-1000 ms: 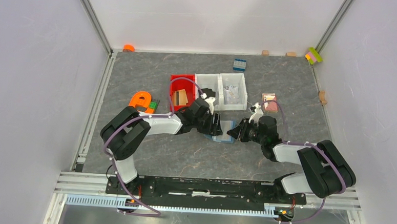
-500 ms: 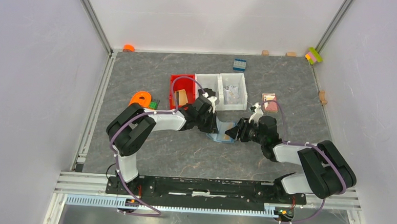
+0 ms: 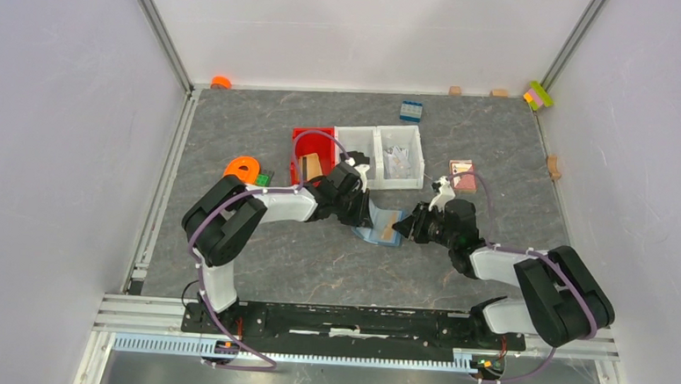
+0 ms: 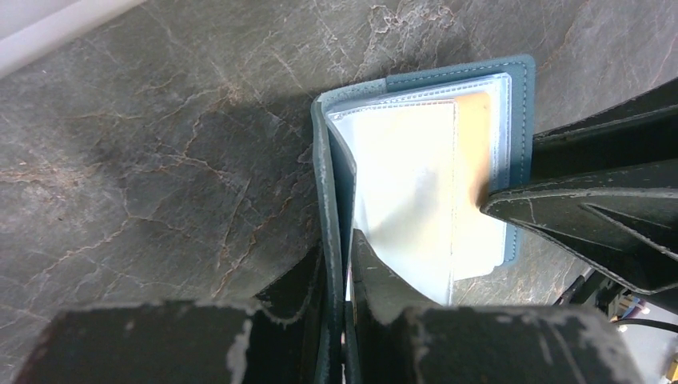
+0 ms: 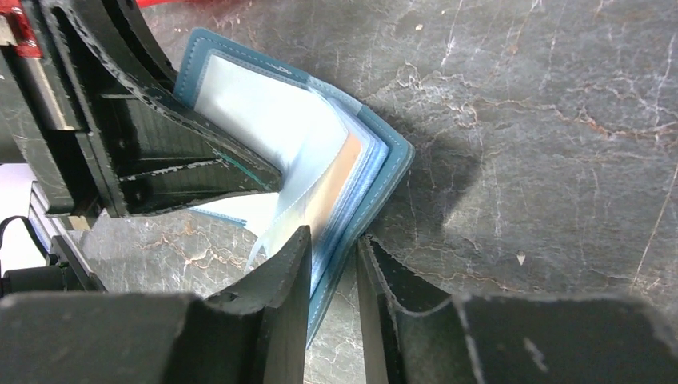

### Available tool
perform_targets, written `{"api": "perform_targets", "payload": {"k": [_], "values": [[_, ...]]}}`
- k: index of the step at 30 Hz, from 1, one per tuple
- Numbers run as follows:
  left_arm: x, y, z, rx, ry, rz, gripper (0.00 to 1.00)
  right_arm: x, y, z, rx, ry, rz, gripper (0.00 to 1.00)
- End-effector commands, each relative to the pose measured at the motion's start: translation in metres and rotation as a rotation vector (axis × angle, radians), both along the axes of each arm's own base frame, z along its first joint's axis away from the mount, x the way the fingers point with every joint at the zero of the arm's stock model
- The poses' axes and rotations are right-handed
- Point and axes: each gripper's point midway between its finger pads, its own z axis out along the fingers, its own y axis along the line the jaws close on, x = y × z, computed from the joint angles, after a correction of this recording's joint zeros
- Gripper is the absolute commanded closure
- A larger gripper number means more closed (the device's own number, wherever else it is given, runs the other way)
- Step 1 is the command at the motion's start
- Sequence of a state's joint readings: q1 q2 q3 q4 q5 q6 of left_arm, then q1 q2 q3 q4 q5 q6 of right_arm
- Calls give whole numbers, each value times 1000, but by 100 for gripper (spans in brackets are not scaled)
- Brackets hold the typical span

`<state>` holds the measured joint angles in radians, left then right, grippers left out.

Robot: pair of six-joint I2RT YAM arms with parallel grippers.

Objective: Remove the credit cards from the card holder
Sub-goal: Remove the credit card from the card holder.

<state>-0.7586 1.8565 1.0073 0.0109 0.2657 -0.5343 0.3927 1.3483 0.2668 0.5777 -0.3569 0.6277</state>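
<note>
The steel-blue card holder lies spread open on the table between both grippers. My left gripper is shut on its left cover, which stands up on edge. A tan-gold credit card shows through the clear inner sleeves. My right gripper is part open around the right cover and its sleeves, with the tan card just ahead of its fingertips. In the top view the left gripper and the right gripper face each other across the holder.
Behind the left arm stands a red bin with a tan card in it, next to two white bins. A pinkish card-like item lies at the right. A blue brick is near the back, and orange parts are at the left.
The left gripper closed on the holder's left cover and raised it. The right gripper opened slightly and is still part open around the right cover. The holder now spreads wider.
</note>
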Motion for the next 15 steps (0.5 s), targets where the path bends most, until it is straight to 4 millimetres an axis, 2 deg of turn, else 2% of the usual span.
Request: {"api": "perform_targets", "payload": {"k": [1, 13, 15], "values": [[-2, -2, -6, -21, 22, -12, 88, 5, 6, 3, 3, -9, 23, 67], [-13, -18, 3, -122, 52, -71, 88, -1, 24, -4, 34, 39, 108, 61], [-14, -19, 4, -128, 52, -80, 88, -2, 26, -3, 37, 37, 116, 55]]}}
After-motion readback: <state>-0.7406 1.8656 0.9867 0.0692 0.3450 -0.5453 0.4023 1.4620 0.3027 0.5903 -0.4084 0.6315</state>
